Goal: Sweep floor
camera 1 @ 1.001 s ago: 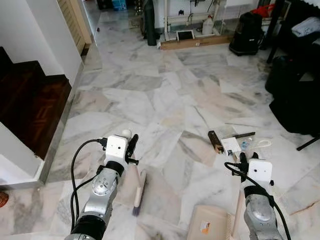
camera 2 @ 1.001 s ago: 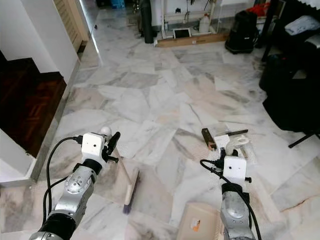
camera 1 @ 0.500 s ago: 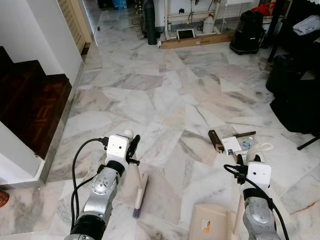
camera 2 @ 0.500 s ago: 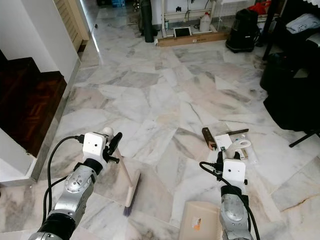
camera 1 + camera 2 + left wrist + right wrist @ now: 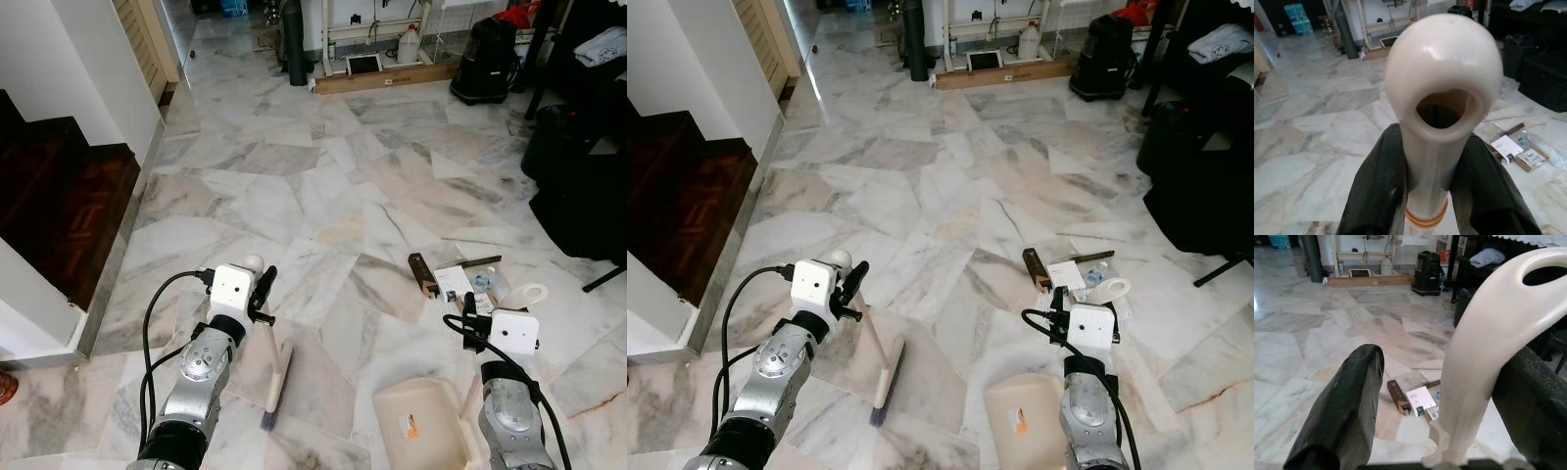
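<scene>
Floor (image 5: 323, 196) comes first, because it is the biggest thing here: shiny marble tiles in white, grey and pink. On the robot's left, dark wooden stairs (image 5: 59, 196) go up beside a white wall. On the right, black bags (image 5: 578, 196) sit against the edge of the room.

Next is the dustpan (image 5: 421, 426), a cream one lying flat on the tiles in front of the robot's right side. The right gripper (image 5: 1449, 396) holds its tall looped handle (image 5: 1488, 347), which leans against one black finger while the other finger stands a little apart from it (so the hold looks loose, and I cannot tell if it is squeezed tight).

Then the brush (image 5: 274, 377). Its head rests on the tiles in front of the left arm, with dark bristles at the near end. The left gripper (image 5: 1427, 181) is clenched on its cream stick (image 5: 1442, 98), one black finger on each side, just under the round knob on top.

Smallest is the litter (image 5: 460, 279): a brown box, a white packet, a dark stick and some clear wrap, all lying near each other just past the dustpan.

I think the sweeping has hardly begun. Both tools are in hand, but the litter is not in the pan, and the brush is well apart from it.
</scene>
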Available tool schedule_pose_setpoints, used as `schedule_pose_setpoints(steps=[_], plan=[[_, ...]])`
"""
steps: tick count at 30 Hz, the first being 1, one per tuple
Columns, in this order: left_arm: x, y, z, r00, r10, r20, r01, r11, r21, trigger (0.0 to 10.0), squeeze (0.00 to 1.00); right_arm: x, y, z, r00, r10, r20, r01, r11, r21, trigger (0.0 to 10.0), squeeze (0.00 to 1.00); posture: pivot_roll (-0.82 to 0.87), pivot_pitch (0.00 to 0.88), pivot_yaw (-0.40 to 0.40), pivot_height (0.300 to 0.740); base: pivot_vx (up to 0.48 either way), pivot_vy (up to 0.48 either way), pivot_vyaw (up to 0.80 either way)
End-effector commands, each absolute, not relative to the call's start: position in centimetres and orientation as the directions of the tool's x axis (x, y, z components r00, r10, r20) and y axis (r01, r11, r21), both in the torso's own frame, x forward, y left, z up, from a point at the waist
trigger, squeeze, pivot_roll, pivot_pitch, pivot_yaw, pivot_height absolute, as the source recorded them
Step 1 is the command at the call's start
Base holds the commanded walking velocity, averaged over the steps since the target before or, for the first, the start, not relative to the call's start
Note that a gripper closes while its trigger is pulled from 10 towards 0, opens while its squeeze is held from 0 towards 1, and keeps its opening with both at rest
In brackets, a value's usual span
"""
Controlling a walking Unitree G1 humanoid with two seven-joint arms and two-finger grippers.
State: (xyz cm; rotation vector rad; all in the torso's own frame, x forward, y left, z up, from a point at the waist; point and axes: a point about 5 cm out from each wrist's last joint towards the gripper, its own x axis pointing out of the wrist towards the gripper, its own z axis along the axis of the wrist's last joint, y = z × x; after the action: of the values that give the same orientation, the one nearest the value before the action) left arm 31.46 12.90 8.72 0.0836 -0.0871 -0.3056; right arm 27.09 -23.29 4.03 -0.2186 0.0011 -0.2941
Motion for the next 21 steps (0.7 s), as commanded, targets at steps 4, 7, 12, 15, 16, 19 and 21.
schedule_pose_setpoints(steps=[4, 7, 12, 15, 16, 19, 21], plan=[[31.6, 12.9, 9.3, 0.948, -0.306, 0.094, 0.298, 0.951, 0.087, 10.0, 0.0, 26.3, -24.2, 3.6, 0.939, -0.343, 0.017, 0.337, 0.913, -0.231, 10.0, 0.0, -0.09, 0.077, 0.092, 0.74, 0.0, 0.0, 0.0], [31.6, 12.8, 9.2, 0.946, -0.31, 0.092, 0.303, 0.949, 0.087, 10.0, 0.0, 25.9, -25.0, 3.5, 0.918, -0.396, 0.009, 0.389, 0.896, -0.212, 10.0, 0.0, -0.09, 0.075, 0.095, 0.74, 0.0, 0.0, 0.0], [31.7, 12.7, 9.3, 0.943, -0.322, 0.089, 0.314, 0.945, 0.086, 10.0, 0.0, 25.6, -26.0, 3.5, 0.888, -0.46, 0.001, 0.451, 0.869, -0.206, 10.0, 0.0, -0.09, 0.072, 0.098, 0.74, 0.0, 0.0, 0.0], [31.7, 12.7, 9.2, 0.942, -0.324, 0.086, 0.317, 0.944, 0.087, 10.0, 0.0, 25.4, -26.6, 3.7, 0.86, -0.51, 0.003, 0.5, 0.844, -0.195, 10.0, 0.0, -0.09, 0.072, 0.098, 0.74, 0.0, 0.0, 0.0], [31.7, 12.7, 9.2, 0.942, -0.324, 0.086, 0.317, 0.944, 0.087, 10.0, 0.0, 25.4, -26.6, 3.7, 0.86, -0.51, 0.003, 0.5, 0.844, -0.195, 10.0, 0.0, -0.09, 0.072, 0.098, 0.74, 0.0, 0.0, 0.0], [31.6, 12.7, 9.2, 0.942, -0.326, 0.079, 0.319, 0.943, 0.09, 10.0, 0.0, 25.6, -26.6, 3.9, 0.853, -0.521, 0.01, 0.513, 0.836, -0.192, 10.0, 0.0, -0.09, 0.071, 0.098, 0.74, 0.0, 0.0, 0.0], [31.6, 12.8, 9.1, 0.943, -0.323, 0.076, 0.316, 0.944, 0.093, 10.0, 0.0, 25.8, -26.3, 4.2, 0.859, -0.512, 0.02, 0.506, 0.842, -0.186, 10.0, 0.0, -0.09, 0.071, 0.098, 0.74, 0.0, 0.0, 0.0]])
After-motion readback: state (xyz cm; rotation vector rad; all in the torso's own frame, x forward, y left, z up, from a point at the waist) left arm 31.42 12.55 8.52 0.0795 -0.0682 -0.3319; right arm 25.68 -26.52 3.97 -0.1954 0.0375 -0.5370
